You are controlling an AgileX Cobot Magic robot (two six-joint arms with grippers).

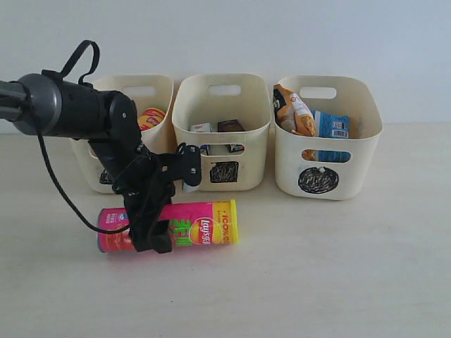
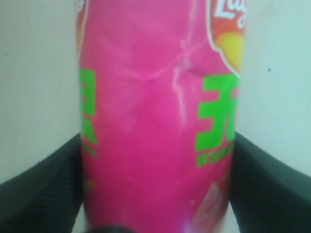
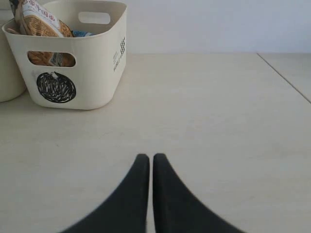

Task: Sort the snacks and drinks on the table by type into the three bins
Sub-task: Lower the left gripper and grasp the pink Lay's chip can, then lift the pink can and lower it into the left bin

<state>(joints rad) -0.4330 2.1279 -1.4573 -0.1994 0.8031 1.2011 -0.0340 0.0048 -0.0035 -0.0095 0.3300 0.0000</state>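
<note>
Pink chip tube (image 1: 201,225): nearest item to the exterior camera. It lies on its side on the tabletop (image 1: 338,274), in front of the left and middle bins and apart from both. Its yellow end points to the right of the exterior view.
Left hand (image 1: 151,236): set over the pink half of the tube from above. I read it as closed across the tube's width.
Left fingers (image 2: 43,194): in the left wrist view, one black finger lies against each side of the tube, and I can see no gap on either side. The tube rests on the tabletop.
Right hand (image 3: 147,159): fingers pressed together, with nothing between them. It is held well above bare tabletop, well away from the right bin.
Left bin (image 1: 161,88): holds a yellow chip tube (image 1: 151,117). The left arm covers the front mark, so I cannot read it.
Middle bin (image 1: 257,151): carries a square mark (image 1: 223,172) on its front. Inside, a whitish carton (image 1: 201,128) and a dark carton (image 1: 230,126) stand side by side.
Right bin (image 1: 363,151): carries a circle mark (image 1: 318,180) on its front. An orange packet (image 1: 294,111) leans inside, toward the middle bin, with a blue packet (image 1: 331,124) just beside it.
</note>
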